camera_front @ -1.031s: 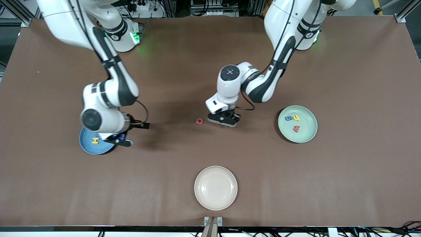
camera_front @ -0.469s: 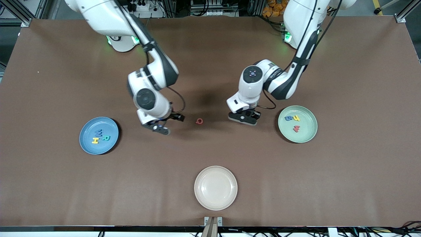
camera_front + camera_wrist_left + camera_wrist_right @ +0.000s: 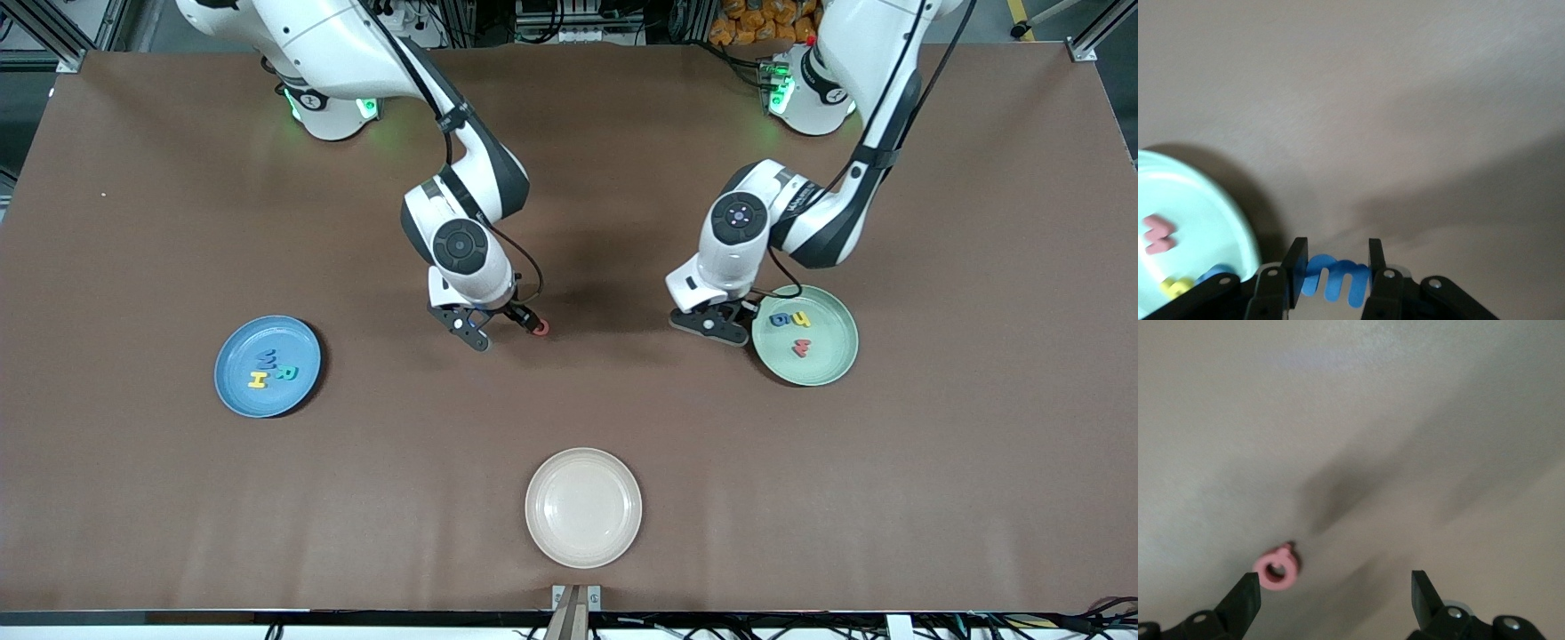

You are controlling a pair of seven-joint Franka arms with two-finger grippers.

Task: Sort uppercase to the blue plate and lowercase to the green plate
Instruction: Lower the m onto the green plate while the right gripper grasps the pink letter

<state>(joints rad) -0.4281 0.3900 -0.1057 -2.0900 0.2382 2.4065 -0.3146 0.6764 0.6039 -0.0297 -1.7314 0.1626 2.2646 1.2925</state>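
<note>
My left gripper (image 3: 711, 324) is over the table at the rim of the green plate (image 3: 832, 352), shut on a lowercase blue m (image 3: 1338, 277) held between its fingers (image 3: 1295, 270). On that plate lie a blue g (image 3: 780, 319), a yellow h (image 3: 802, 318) and a red w (image 3: 800, 348). My right gripper (image 3: 500, 329) hangs open low over the middle of the table. The uppercase red Q (image 3: 539, 327) lies flat beside one fingertip (image 3: 1245, 600), untouched. The blue plate (image 3: 240, 348) holds a yellow H (image 3: 257, 380), a blue W (image 3: 267, 359) and a green R (image 3: 286, 373).
A cream-white plate (image 3: 582, 507) with nothing on it stands near the table's front edge, nearer to the front camera than the red Q. Brown table surface lies between the plates.
My right arm has swung from the blue plate to the red Q, uncovering the W and R on that plate. My left arm has carried the blue m toward the green plate.
</note>
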